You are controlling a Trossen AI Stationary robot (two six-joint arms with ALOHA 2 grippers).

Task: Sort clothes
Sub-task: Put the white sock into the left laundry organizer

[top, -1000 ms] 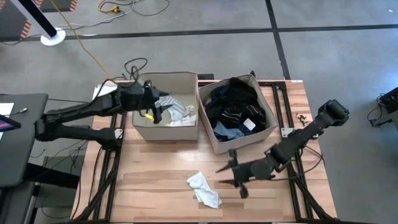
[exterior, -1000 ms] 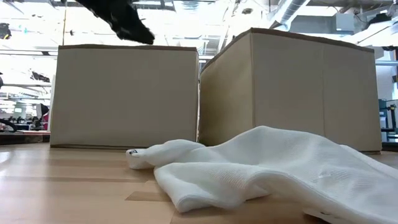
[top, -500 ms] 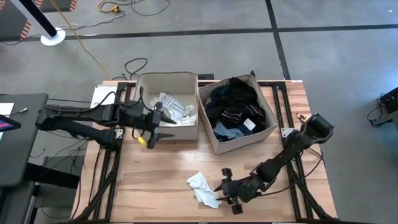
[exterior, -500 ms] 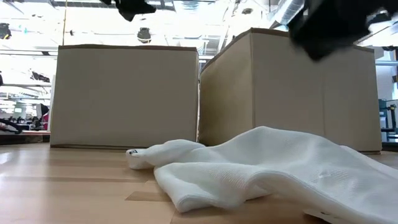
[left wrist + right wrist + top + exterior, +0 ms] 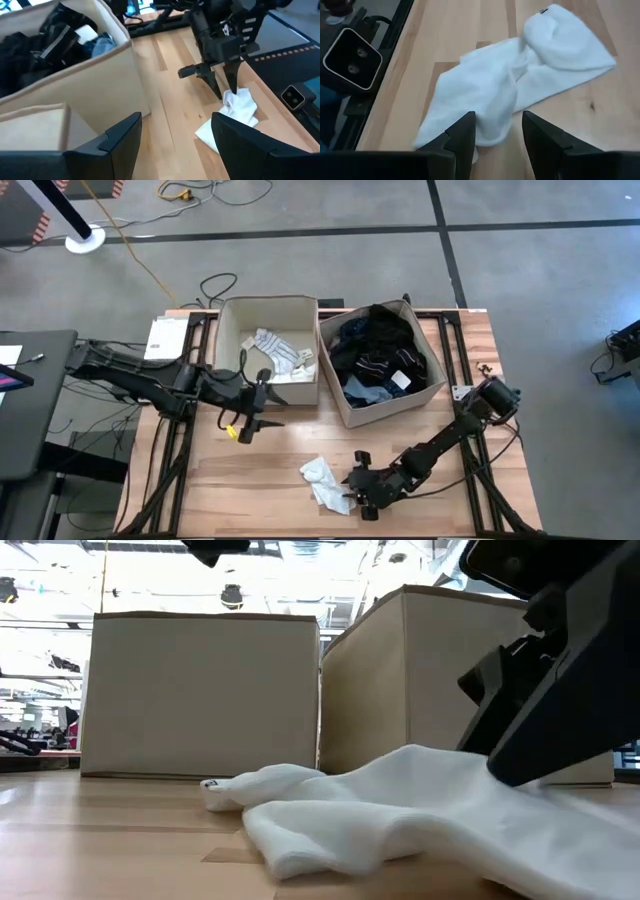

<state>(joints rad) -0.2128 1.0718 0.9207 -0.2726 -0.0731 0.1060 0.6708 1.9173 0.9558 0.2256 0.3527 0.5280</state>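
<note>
A crumpled white garment [image 5: 326, 483] lay alone on the bare wood of the table [image 5: 250, 470], toward its near edge and in front of the two beige bins. The right gripper [image 5: 352, 486] was down at the cloth's right end, its two dark fingers [image 5: 465, 132] parted and set either side of a raised fold, touching or almost touching the fabric without yet pinching it; in the low view the gripper's dark body pressed against the garment's right side. The left gripper [image 5: 258, 402] hung over the table just in front of the left bin [image 5: 228, 386], fingers spread apart and carrying nothing, with a small yellow piece visible at its side. The left bin held a few light-coloured pieces [image 5: 280, 356], white and patterned, lying loosely on its floor. The right bin [image 5: 352, 412], standing touching the left one and turned slightly askew, was piled with dark clothes [image 5: 375, 345], black pieces mostly, one with white stripes, with a light blue piece [image 5: 366, 390] and a white tag near its front wall. Cables trailed on the grey floor beyond the table.
</note>
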